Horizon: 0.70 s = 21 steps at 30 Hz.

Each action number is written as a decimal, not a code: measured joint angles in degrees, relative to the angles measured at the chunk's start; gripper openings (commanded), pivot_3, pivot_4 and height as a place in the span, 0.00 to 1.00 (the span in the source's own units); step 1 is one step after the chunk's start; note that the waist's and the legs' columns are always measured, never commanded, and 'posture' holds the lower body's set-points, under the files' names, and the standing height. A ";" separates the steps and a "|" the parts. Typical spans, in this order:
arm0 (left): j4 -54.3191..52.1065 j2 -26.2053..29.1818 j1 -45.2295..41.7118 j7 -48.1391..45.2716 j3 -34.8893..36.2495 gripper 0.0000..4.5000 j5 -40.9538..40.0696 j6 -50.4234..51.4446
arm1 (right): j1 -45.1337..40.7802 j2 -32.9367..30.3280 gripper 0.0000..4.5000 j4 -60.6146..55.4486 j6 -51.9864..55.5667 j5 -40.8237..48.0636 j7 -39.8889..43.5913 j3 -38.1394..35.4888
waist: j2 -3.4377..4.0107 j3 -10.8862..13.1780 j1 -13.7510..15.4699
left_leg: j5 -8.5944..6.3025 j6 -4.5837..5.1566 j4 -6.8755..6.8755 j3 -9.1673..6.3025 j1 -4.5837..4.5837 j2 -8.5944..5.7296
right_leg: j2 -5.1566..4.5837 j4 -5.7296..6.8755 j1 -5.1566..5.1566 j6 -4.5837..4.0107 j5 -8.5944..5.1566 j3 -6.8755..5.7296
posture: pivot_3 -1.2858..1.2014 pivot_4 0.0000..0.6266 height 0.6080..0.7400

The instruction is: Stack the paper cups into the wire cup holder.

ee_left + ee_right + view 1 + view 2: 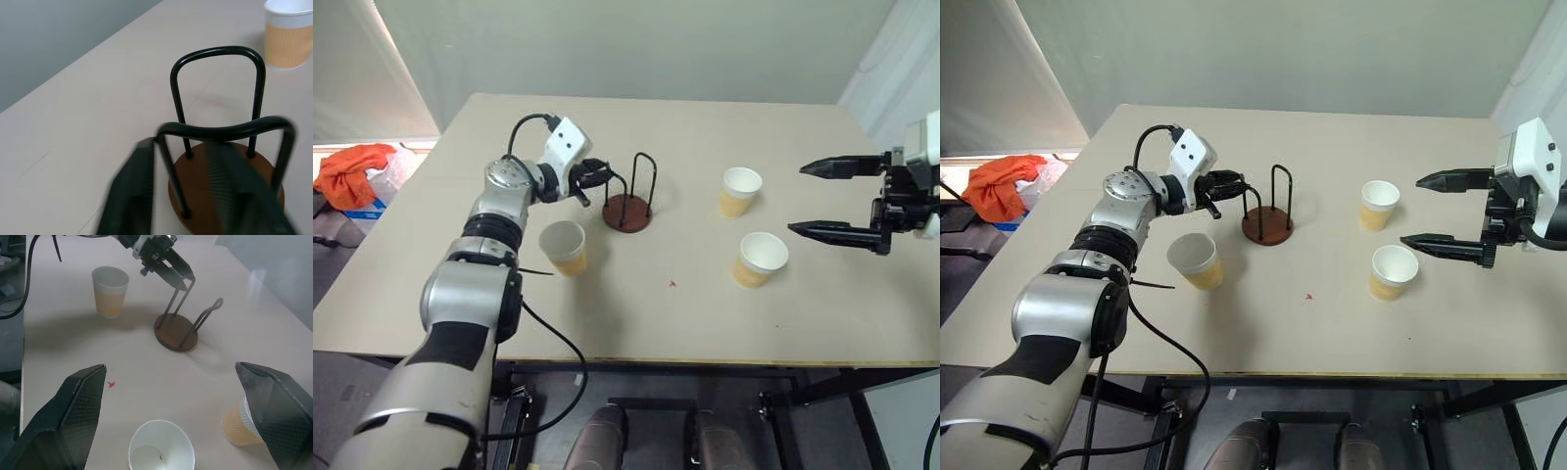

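The wire cup holder (pixel 626 211), a reddish-brown disc with two black wire loops, stands on the table left of centre. My left gripper (pixel 605 176) reaches it from the left, its fingers (pixel 137 186) closing around one leg of the nearer loop (pixel 164 147). One paper cup (pixel 563 247) stands upright just in front of that arm. Two more paper cups (pixel 740 191) (pixel 761 258) stand upright on the right. My right gripper (pixel 797 199) hovers open just right of those two, holding nothing; in its wrist view the nearer cup (pixel 161 448) lies between its fingers and lower.
The beige table (pixel 636 323) ends at a front edge close to me. A small red speck (pixel 673 284) lies near its middle. A black cable (pixel 563 352) hangs from my left arm. Orange cloth (pixel 352 171) lies off the table far left.
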 measured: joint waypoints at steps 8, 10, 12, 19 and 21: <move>-0.01 -0.60 0.18 -3.08 0.10 0.00 -0.07 -1.01 | 0.59 -0.21 1.00 -0.13 -0.21 0.37 -0.71 -0.08 | 0.00 0.00 -0.08 | -0.16 0.33 0.18 0.51 0.05 -0.06 | 0.10 -0.03 0.00 0.38 0.16 0.27 | 0.52 0.24 1.00; -0.04 -0.60 0.18 -5.50 0.72 0.00 -0.43 -1.02 | 0.59 -0.29 1.00 -0.07 -0.36 0.37 -0.71 -0.08 | 0.00 0.00 -0.08 | -0.21 0.39 0.25 0.55 0.03 -0.04 | 0.08 -0.05 0.00 0.39 0.16 0.32 | 0.52 0.24 1.00; -0.15 -0.60 0.18 -8.53 1.30 0.00 -0.92 -0.93 | 0.58 -0.29 1.00 0.03 -0.58 0.37 -0.72 -0.08 | 0.00 0.00 -0.08 | -0.32 0.58 0.32 0.57 -0.01 0.00 | 0.03 -0.09 -0.01 0.39 0.16 0.38 | 0.52 0.24 1.00; -9.15 -0.54 0.30 -26.42 3.81 0.00 -7.69 6.76 | 0.57 -0.31 1.00 0.10 -1.10 0.59 0.22 -0.06 | 0.01 0.00 -0.08 | -0.40 0.70 0.58 0.75 -0.13 0.06 | 0.12 -0.26 0.02 0.43 0.20 0.37 | 0.52 0.24 1.00; -15.59 -0.30 1.34 -30.05 4.26 0.00 -10.59 11.12 | 0.91 -0.35 1.00 -0.25 -1.11 0.78 0.82 -0.06 | 0.02 0.00 -0.12 | -0.45 0.74 0.68 0.79 -0.16 0.11 | 0.06 -0.34 0.04 0.46 0.21 0.41 | 0.52 0.24 1.00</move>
